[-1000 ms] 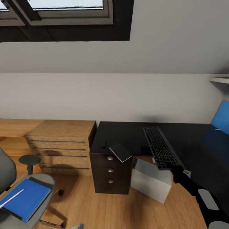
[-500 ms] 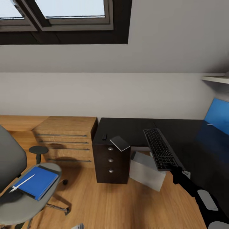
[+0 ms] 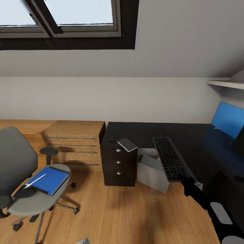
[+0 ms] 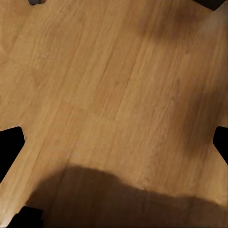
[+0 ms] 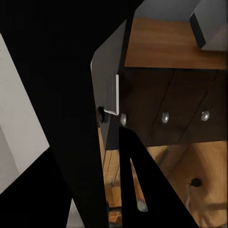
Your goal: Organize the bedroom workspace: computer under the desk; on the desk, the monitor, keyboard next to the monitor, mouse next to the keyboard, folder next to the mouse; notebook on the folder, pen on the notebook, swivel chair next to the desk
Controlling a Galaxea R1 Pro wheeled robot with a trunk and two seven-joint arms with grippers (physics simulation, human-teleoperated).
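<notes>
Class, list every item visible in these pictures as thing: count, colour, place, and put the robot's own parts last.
L-shaped desk: one, glossy black, against the wall.
Slim keyboard: one, black, held at the desk's front edge.
Thin notebook: one, dark grey, desk corner above the drawers.
Small mouse: one, black, beside the notebook.
Box-shaped computer: one, light grey, floor under the desk.
Swivel chair: one, grey, left.
Flat folder: one, blue, on the chair seat.
Thin pen: one, white, on the folder.
Drawer chest: one, light wood, left of the desk.
Right end effector: one, black, gripping the keyboard.

The right arm [image 3: 217, 211] reaches forward, its gripper [image 3: 188, 181] apparently clamped on something; the fingertips are hidden.
</notes>
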